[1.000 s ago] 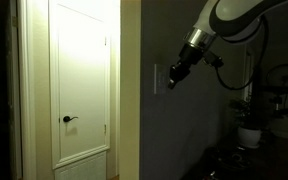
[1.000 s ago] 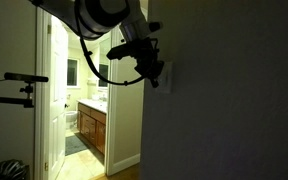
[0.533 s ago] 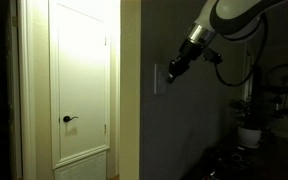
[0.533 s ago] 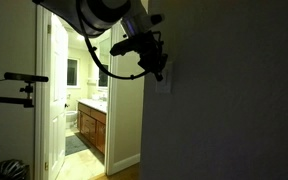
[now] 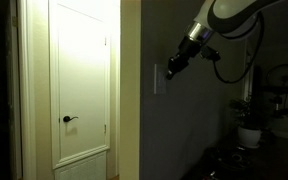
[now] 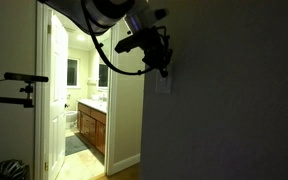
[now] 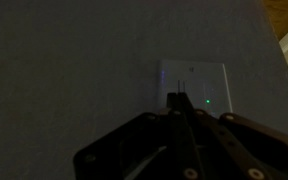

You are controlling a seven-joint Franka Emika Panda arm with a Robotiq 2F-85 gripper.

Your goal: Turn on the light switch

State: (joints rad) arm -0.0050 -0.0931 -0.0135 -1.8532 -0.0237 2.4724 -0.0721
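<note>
Item 1: black robot gripper (image 7: 177,100), fingers closed together, empty, tip in front of the plate; contact cannot be told | Item 2: light switch (image 7: 206,78), small pale rectangular wall plate, upright on dark grey wall (image 7: 64,60), just right of doorway | Item 3: white panelled door (image 5: 82,80), black lever handle (image 5: 70,119), far left, brightly lit

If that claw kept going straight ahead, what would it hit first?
Probably the light switch: in the wrist view the gripper points right at its plate, with nothing between. The gap is hard to judge.
</note>
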